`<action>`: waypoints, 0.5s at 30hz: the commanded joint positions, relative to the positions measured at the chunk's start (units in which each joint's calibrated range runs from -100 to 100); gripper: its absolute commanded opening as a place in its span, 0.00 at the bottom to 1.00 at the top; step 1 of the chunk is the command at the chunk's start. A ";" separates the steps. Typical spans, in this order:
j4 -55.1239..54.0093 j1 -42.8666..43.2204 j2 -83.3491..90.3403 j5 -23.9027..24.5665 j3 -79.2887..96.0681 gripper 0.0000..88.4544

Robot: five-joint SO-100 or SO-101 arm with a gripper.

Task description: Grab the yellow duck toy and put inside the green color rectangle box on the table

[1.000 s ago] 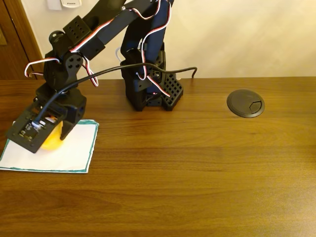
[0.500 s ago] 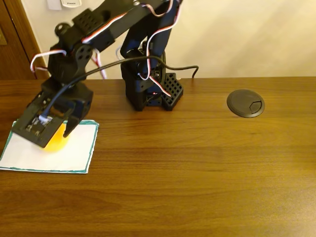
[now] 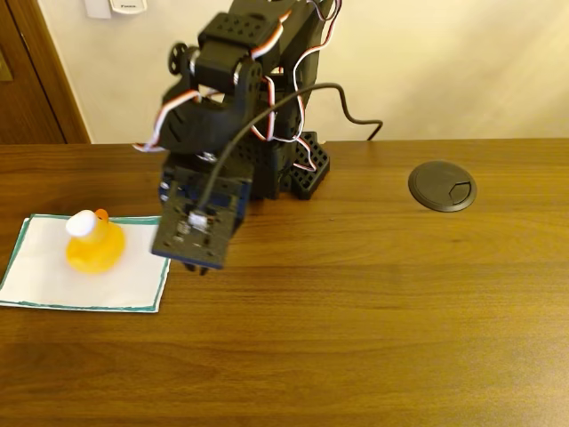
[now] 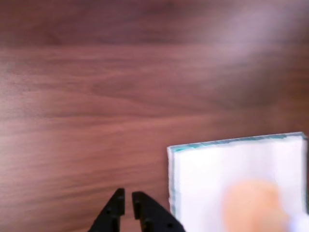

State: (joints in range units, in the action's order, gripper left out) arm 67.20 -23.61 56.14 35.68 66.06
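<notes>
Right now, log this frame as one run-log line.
duck: upright on sheet, released | pincer: nearly shut, empty, over bare table beside sheet | task: placement done

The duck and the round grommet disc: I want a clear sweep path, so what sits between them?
In the fixed view, the arm's gripper hangs between the yellow duck toy and the grommet disc; the rest is bare table.

The tabletop (image 3: 373, 302) is bare wood on the right; a round black disc (image 3: 442, 185) lies flat there.
</notes>
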 commanded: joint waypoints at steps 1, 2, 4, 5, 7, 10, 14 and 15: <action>-1.37 5.44 5.28 0.68 6.36 0.00; -1.37 7.09 5.89 0.83 7.82 0.00; -1.29 10.84 6.50 1.42 9.73 0.00; -1.29 12.93 5.98 1.71 10.18 0.00; -1.29 17.03 4.67 1.90 10.55 0.00; -1.03 20.34 3.97 1.81 13.01 0.00; 6.72 14.24 26.67 1.12 24.66 0.00; 6.64 14.41 26.93 1.47 25.57 0.00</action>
State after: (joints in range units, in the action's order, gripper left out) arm 72.28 -8.38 73.89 37.14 89.02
